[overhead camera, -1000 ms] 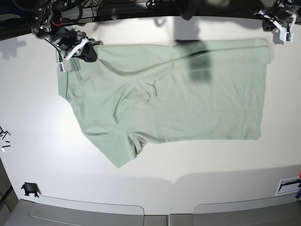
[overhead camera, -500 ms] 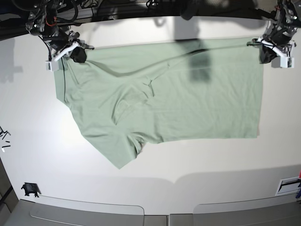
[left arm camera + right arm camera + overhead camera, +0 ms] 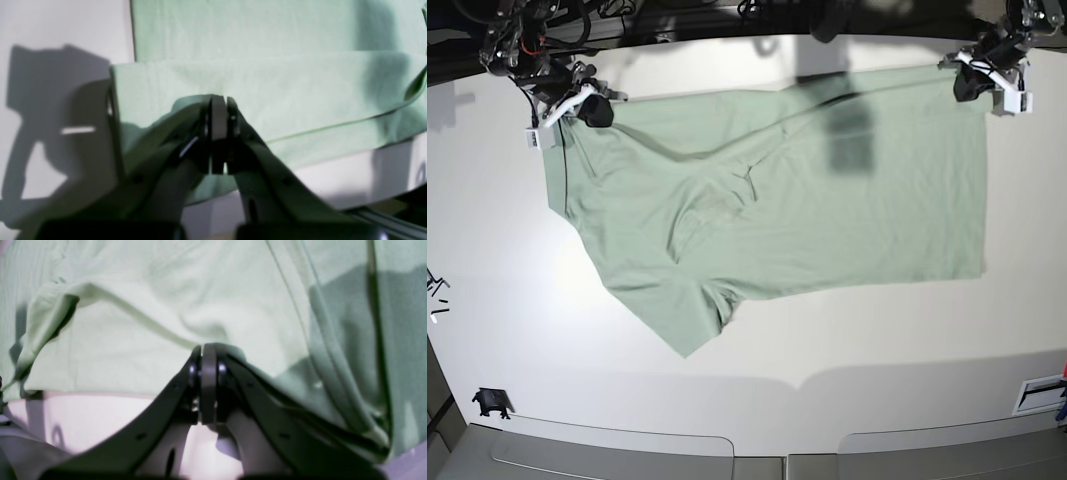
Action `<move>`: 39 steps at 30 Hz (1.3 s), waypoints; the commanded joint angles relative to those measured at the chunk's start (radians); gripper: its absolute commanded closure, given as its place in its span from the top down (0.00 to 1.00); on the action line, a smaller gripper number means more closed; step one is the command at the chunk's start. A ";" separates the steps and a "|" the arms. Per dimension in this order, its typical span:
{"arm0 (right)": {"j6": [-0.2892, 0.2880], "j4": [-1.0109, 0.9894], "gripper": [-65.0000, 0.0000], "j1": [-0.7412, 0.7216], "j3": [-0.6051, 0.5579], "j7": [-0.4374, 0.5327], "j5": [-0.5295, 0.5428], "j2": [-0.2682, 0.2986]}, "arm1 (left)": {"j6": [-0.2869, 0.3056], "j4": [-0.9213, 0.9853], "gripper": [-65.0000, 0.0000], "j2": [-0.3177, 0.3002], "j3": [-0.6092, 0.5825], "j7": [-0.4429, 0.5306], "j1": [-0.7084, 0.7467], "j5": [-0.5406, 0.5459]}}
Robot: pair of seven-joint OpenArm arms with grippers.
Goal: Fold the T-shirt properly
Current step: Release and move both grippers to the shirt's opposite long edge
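The pale green T-shirt (image 3: 807, 210) lies spread on the white table (image 3: 497, 230), one sleeve (image 3: 677, 310) pointing to the near left. At the shirt's far left corner my right gripper (image 3: 592, 108) is shut on the cloth. My left gripper (image 3: 975, 85) pinches the far right corner, held slightly off the table. In the left wrist view, the left gripper (image 3: 218, 100) is closed on a raised fold of the T-shirt (image 3: 267, 76). The right wrist view shows the right gripper (image 3: 208, 348) clamped on bunched T-shirt (image 3: 133, 350) fabric.
A small black clip (image 3: 490, 402) lies near the table's near left corner, and white bits (image 3: 435, 295) sit at the left edge. Grey trays (image 3: 612, 455) run along the near side. A white slotted part (image 3: 1039, 395) is at the right edge.
My left gripper came down onto the shirt's far right corner, closed on it and drew it up and back. The right gripper kept its hold and shifted slightly left.
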State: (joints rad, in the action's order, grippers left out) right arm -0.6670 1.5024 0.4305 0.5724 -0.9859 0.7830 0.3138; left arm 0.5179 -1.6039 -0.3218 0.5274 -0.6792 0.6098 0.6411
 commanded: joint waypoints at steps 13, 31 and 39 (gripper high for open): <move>-0.004 0.014 0.00 0.088 0.105 -0.056 0.020 0.014 | -0.012 -0.001 0.00 -0.009 0.002 -0.053 0.019 -0.037; -0.031 0.016 0.19 -0.170 0.193 -0.132 0.378 0.158 | -0.013 -0.368 0.29 -0.011 0.003 0.060 0.016 -0.038; -0.031 -0.016 0.48 -0.478 0.059 0.137 0.031 0.159 | -0.014 -0.405 0.30 -0.011 0.003 0.060 0.019 -0.060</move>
State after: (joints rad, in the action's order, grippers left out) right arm -0.6933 1.4731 -0.0334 0.6258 -0.8719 0.7914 0.4534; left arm 0.5014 -1.9919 -0.3244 0.5236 -0.6380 0.6250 0.5682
